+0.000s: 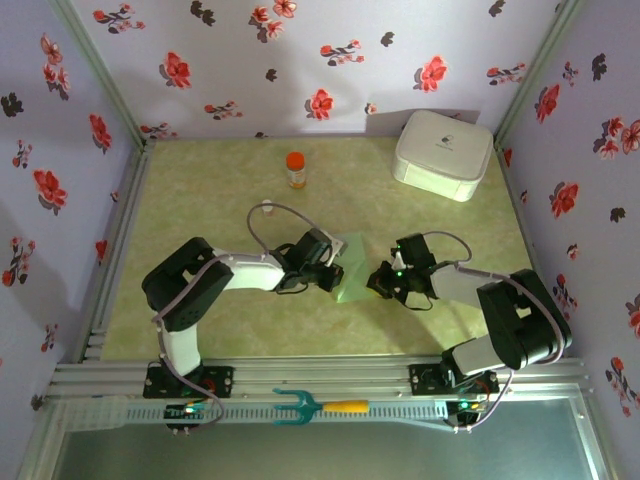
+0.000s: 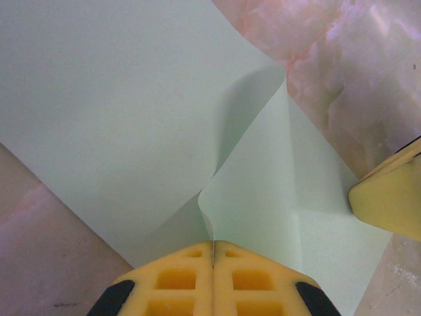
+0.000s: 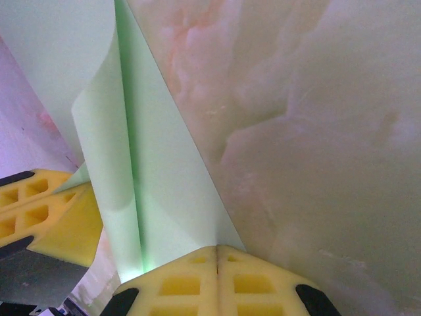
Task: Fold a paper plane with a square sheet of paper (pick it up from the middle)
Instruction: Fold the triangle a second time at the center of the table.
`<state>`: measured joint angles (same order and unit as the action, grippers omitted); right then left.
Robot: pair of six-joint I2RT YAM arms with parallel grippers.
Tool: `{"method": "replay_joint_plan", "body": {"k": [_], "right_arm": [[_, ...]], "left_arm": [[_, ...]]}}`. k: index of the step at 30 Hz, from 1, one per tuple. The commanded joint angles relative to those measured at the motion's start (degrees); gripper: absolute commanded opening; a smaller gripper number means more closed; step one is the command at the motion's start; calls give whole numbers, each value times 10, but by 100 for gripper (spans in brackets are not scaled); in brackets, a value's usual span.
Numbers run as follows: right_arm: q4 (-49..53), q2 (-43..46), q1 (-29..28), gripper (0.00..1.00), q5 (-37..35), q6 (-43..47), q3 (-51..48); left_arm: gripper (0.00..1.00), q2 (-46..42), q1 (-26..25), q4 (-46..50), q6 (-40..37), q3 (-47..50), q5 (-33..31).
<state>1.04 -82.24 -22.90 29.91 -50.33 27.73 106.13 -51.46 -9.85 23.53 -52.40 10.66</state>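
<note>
Filling the middle of the top view: the green marbled table (image 1: 200, 200). At its upper right, the white box (image 1: 443, 153), well apart from the work.

Just below frame centre, between the two wrists: the square sheet of paper (image 1: 352, 268), pale mint, raised off the surface rather than lying flat.

Pinched on its left side by the left gripper (image 1: 328, 262). In the left wrist view, yellow pads (image 2: 177, 276) pressed together at bottom centre, a curled fold of the paper running straight into their seam.

Met on its right side by the right gripper (image 1: 383, 280), likewise pressed together. In the right wrist view, sheet edge slanting down to the seam at bottom centre, so probably nipped there too, though hard to confirm from that angle.

Judged as an early fold: sheet lifted and bent toward a centre crease, no pointed dart formed yet.

Next, most likely: bring the two halves edge to edge, lay the bend down on the table and press along it. Calls for matched height on both sides and only a light pull, to avoid a tear or a skewed crease.
</note>
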Motion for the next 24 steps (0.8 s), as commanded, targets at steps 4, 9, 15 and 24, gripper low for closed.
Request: {"method": "replay_joint_plan", "body": {"k": [4, 9, 15, 24], "right_arm": [[31, 39, -3, 4, 4, 7, 12], [5, 46, -6, 5, 36, -5, 4], [-7, 11, -17, 4, 42, -6, 23], [42, -36, -27, 3, 4, 28, 48]], "left_arm": [[4, -1, 3, -5, 71, 20, 21], [4, -8, -3, -50, 131, 40, 27], [4, -7, -6, -49, 144, 30, 27], [5, -12, -7, -28, 117, 17, 24]]}}
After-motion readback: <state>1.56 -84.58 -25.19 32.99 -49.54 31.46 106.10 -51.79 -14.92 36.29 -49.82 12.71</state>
